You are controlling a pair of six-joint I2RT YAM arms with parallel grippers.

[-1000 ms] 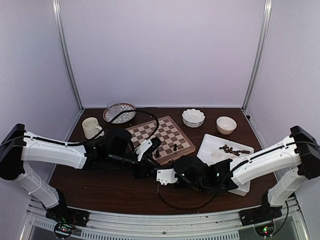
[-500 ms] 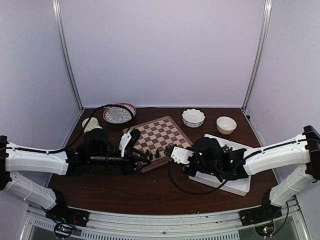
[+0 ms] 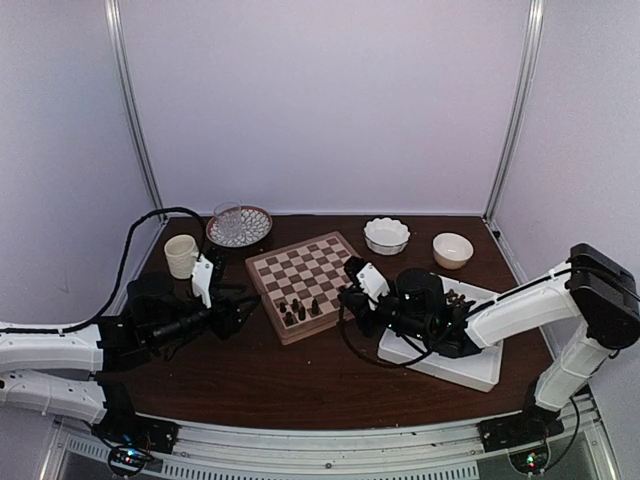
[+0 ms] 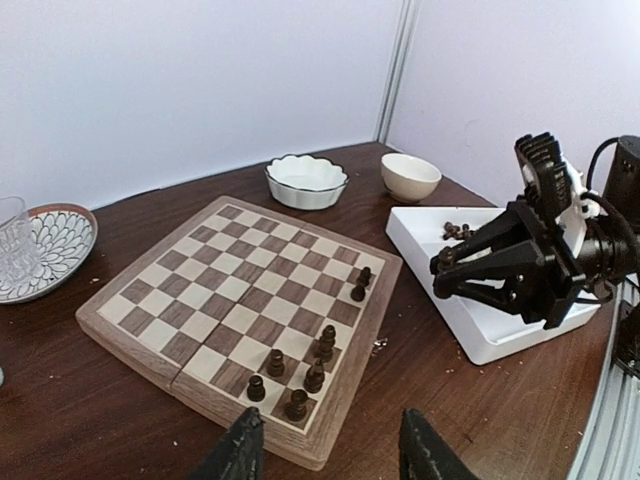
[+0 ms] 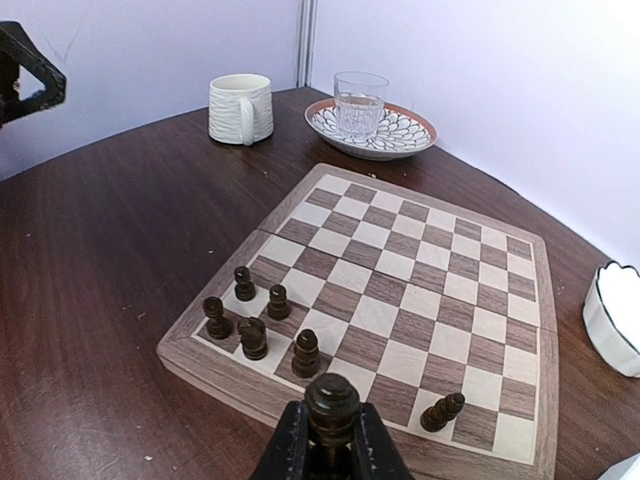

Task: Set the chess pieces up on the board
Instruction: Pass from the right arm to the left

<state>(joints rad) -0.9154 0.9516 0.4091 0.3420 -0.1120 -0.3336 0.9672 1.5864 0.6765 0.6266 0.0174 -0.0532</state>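
Wooden chessboard (image 3: pixel 305 262): sits mid-table and turned at an angle, with cream and brown squares inside a pale border. Most squares are bare.
Table (image 3: pixel 300 385): dark brown wood, and everything stands on it.
Dark pieces on the board (image 5: pixel 252 338): five of them stand upright, bunched in two short rows in the corner nearest the left arm.
Lone dark piece (image 5: pixel 441 411): off by itself near the board edge on the right arm's side. It looks tilted rather than straight, though it's hard to be sure.
Right gripper (image 5: pixel 330 428): fingers are pinched tight on a dark piece (image 5: pixel 332 392), whose round head pokes up above the fingertips. It hangs just over the board's edge on its own side, not touching the wood.
Left gripper (image 4: pixel 325 458): fingers are spread apart with nothing between them. It's off the board, high over the table just beside the corner with the bunch.
White tray (image 4: pixel 470 335): to the right of the board, near it but apart, with the right arm reaching across it.
Loose dark pieces in the tray (image 4: pixel 455 230): a small heap at the far end, too tiny to tell which is which.
Scalloped white bowl (image 4: pixel 305 182): behind the board.
Small cream bowl (image 4: pixel 410 176): beside the scalloped one, behind the tray.
Ribbed cream mug (image 5: pixel 240 108): at the far left of the table.
Glass (image 5: pixel 360 102): stands on a patterned plate (image 5: pixel 405 133), beyond the board's far-left corner.
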